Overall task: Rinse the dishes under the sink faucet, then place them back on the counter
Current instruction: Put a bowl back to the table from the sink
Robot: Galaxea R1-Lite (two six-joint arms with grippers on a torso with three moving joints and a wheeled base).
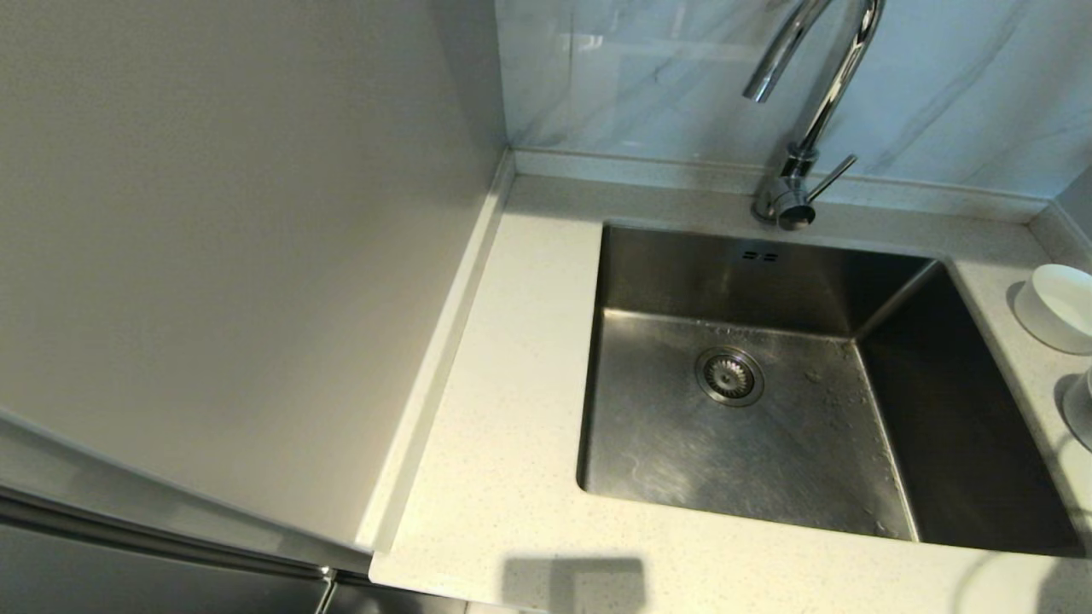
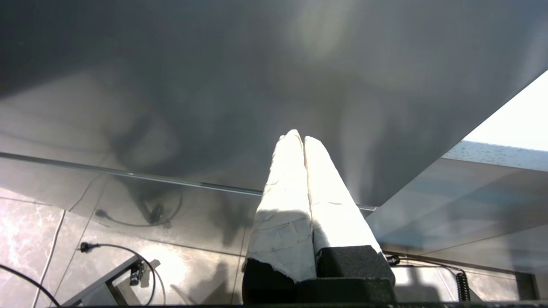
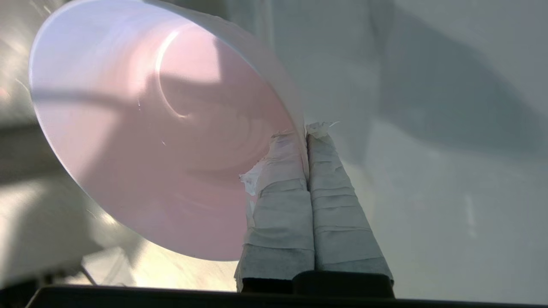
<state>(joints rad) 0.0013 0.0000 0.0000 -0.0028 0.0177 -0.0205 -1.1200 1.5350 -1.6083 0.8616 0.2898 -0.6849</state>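
The faucet [image 1: 793,183] stands behind the sink [image 1: 768,281]; two bowls [image 1: 1058,307] sit on the counter [image 1: 512,426] to its right.

Right gripper [image 3: 306,130], centre of its wrist frame, fingers pinched together on the pink bowl [image 3: 150,128] rim; left gripper [image 2: 299,137], mid-frame, fingers pressed together, holding nothing.

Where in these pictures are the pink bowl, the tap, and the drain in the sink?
pink bowl [image 3: 141,141]: right wrist view, on its inner surface.
tap [image 1: 823,102]: head view, on the rising chrome neck.
drain [image 1: 729,376]: head view, on the round metal strainer in the sink floor.
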